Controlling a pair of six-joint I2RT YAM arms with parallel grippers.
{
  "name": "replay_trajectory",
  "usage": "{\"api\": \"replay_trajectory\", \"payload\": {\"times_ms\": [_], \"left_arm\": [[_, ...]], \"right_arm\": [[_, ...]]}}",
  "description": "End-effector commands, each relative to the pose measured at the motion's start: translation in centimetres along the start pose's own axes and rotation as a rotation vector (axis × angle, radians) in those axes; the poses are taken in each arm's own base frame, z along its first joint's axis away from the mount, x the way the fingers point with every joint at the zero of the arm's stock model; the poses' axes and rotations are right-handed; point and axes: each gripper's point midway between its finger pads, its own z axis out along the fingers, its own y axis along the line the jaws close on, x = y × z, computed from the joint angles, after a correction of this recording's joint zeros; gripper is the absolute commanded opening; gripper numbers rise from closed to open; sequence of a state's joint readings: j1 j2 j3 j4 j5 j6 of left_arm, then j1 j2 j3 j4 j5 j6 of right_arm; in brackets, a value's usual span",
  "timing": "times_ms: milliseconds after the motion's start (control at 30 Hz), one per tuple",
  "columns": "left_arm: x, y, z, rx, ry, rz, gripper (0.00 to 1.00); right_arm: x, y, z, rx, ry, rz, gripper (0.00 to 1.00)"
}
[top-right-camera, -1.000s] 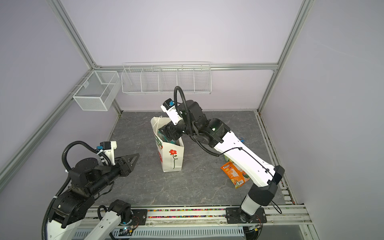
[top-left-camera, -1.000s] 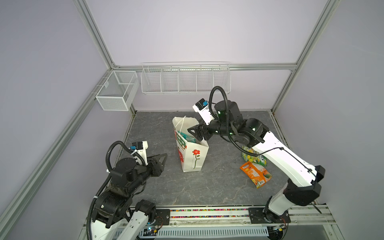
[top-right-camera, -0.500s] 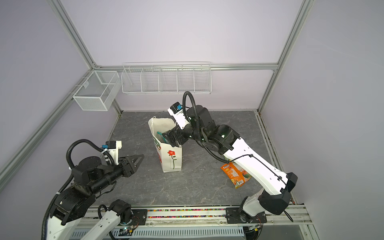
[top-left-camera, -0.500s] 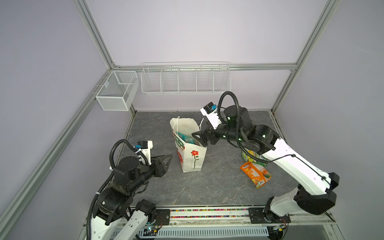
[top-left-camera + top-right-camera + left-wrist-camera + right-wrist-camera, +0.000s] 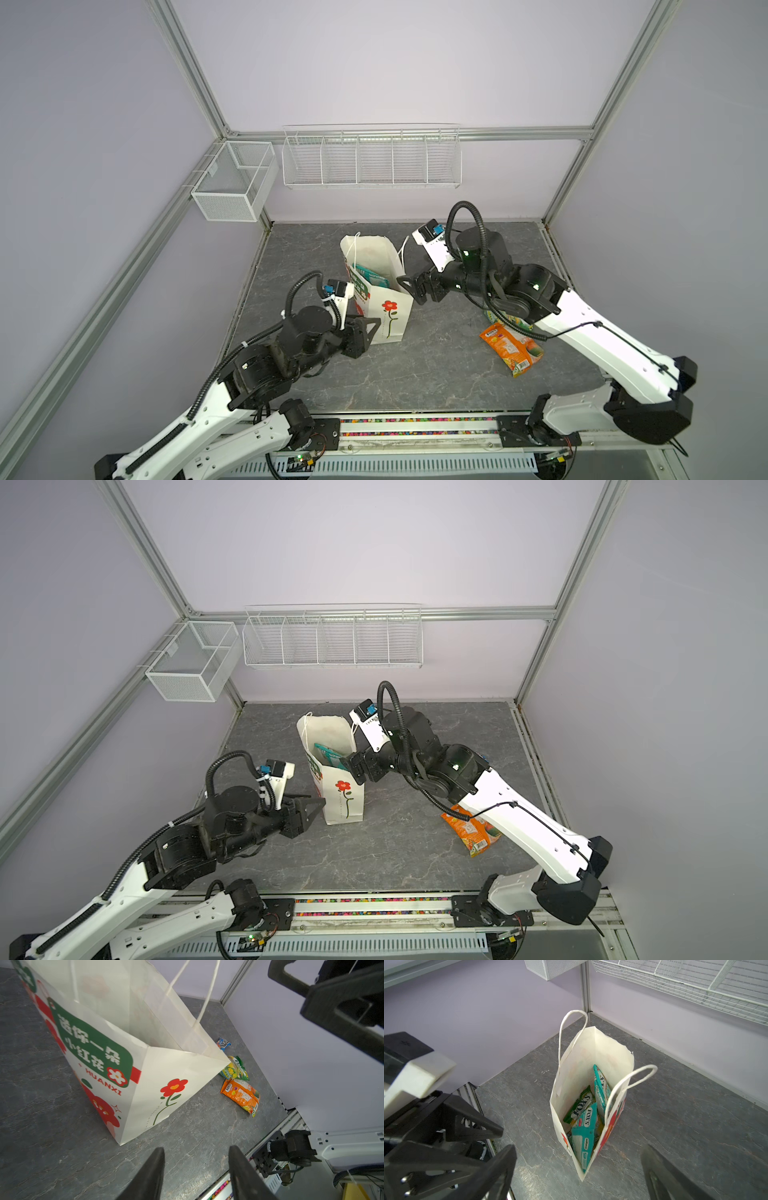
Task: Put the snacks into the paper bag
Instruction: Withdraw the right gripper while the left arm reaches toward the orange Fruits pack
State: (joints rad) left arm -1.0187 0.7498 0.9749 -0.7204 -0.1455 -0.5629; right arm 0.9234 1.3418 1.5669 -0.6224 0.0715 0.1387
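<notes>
Back comes the right gripper (image 5: 409, 289) off the mouth of the paper bag (image 5: 390, 320), while the left gripper (image 5: 368, 328) has slid forward to the bag's near left corner.

Biggest thing first: the bag stands upright mid-table (image 5: 436, 374), mouth open, between the two arms. The right jaws are spread wide and empty, just beside the bag's right rim and pointing at it. The left jaws are apart too, with nothing between them, high, at about the level of the bag's rim.

Now the geometry that matters: three snacks (image 5: 241, 1095) wait on the table to the right of the bag, under and behind the right arm (image 5: 582, 324). That arm is clearly the nearer one, but its gripper faces away from them, so I judge it must swing back.

The orange packet (image 5: 513, 351) lies flat, its long axis slanting from the bag side toward the table's front right corner. The green-yellow packet (image 5: 234, 1070) sits against its far end, with the small blue packet (image 5: 224, 1043) just beyond. Inside the bag are teal packets (image 5: 584, 1126) and a green packet (image 5: 578, 1107).

On the writing, FOX'S reads on the orange, teal and green packs. The bag's green label (image 5: 91, 1049) carries white Chinese characters, with HUANXI in red beneath.
</notes>
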Motion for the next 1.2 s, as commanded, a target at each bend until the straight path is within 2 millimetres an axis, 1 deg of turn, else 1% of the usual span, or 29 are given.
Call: {"api": "replay_trajectory", "payload": {"times_ms": [0,133,267,367,533,633,833,933,1067,1167], "left_arm": [[-1.7,-1.6,1.0,-0.024,-0.055,0.059,0.52],[-0.7,-3.9,3.4,-0.018,-0.013,0.13,0.54],[0.0,-6.0,5.5,0.046,0.013,0.136,0.55],[0.3,-7.0,6.7,0.071,0.024,0.143,0.56],[1.2,-8.5,8.9,0.098,0.067,0.155,0.56],[1.9,-9.6,10.3,0.121,0.092,0.157,0.57],[4.3,-11.9,13.6,0.168,0.166,0.155,0.58],[5.3,-12.8,15.0,0.183,0.199,0.155,0.59],[6.3,-13.8,16.8,0.217,0.22,0.121,0.6],[7.2,-14.5,18.1,0.244,0.243,0.094,0.6]], "right_arm": [[0.0,-2.2,-1.9,0.103,-0.05,0.024,0.88],[1.3,-4.8,-4.0,0.2,-0.078,0.078,0.88],[3.2,-7.1,-6.0,0.277,-0.091,0.139,0.89],[4.7,-8.6,-7.3,0.323,-0.095,0.182,0.88],[7.2,-10.5,-8.6,0.388,-0.08,0.239,0.89],[8.5,-11.5,-9.4,0.427,-0.077,0.273,0.89],[11.1,-13.4,-10.8,0.518,-0.078,0.346,0.88],[12.0,-14.3,-11.8,0.559,-0.085,0.375,0.88],[13.1,-14.9,-12.7,0.588,-0.085,0.407,0.88],[13.9,-15.1,-12.9,0.6,-0.076,0.424,0.88]]}}
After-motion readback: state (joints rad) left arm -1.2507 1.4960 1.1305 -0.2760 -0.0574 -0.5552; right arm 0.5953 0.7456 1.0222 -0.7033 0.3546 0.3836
